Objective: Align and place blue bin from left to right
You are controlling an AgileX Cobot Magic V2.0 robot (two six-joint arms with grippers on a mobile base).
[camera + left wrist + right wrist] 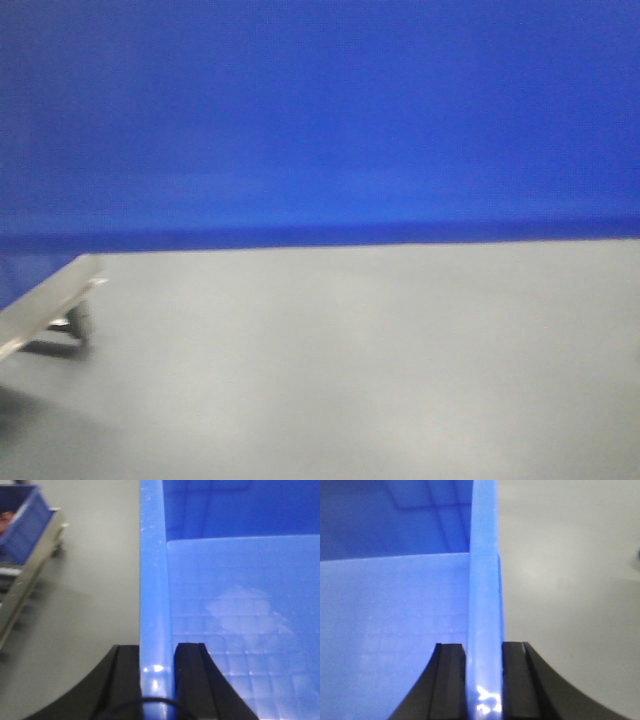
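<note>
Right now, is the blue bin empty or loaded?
Empty where visible: the blue bin shows only bare gridded floor in both wrist views.

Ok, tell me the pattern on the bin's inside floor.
A faint grid of small squares on the blue bin floor, clearest in the left wrist view.

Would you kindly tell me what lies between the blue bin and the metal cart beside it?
Only bare grey floor lies between the blue bin and the metal cart, seen in the left wrist view.

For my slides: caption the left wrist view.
Left tool grips the blue bin by its wall; a cart carrying another blue crate stands nearby.
</note>
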